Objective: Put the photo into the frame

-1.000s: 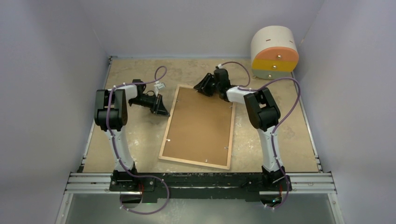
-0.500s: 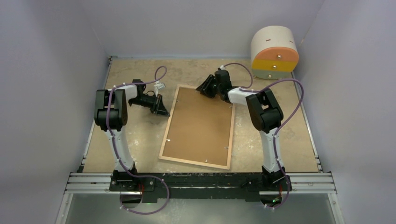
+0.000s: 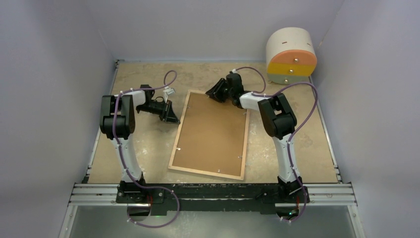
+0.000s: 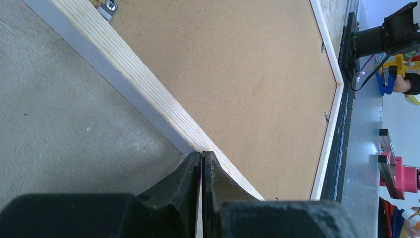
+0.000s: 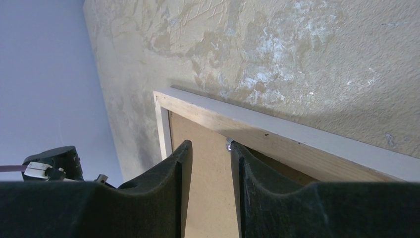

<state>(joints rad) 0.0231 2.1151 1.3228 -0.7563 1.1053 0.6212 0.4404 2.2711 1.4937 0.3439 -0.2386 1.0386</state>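
Observation:
The frame (image 3: 205, 172) lies face down on the table, its light wood rear rim around a brown hardboard sheet (image 3: 210, 131). The photo is hidden or out of view. My left gripper (image 3: 174, 117) is shut, its tips against the frame's left rim (image 4: 143, 89), as the left wrist view shows (image 4: 202, 153). My right gripper (image 3: 213, 93) is partly closed over the frame's far edge (image 5: 297, 141). Its fingers (image 5: 210, 146) straddle the hardboard (image 5: 208, 198), and one finger is next to a small metal clip (image 5: 229, 145).
A round drawer unit (image 3: 291, 54) with orange, yellow and green fronts stands at the back right. Grey walls close in the table on three sides. A metal rail (image 3: 213, 191) runs along the near edge. Another clip (image 4: 109, 7) sits on the frame's left rim.
My right arm shifted slightly to the right and back again at the frame's far edge. The left arm and the frame have not moved.

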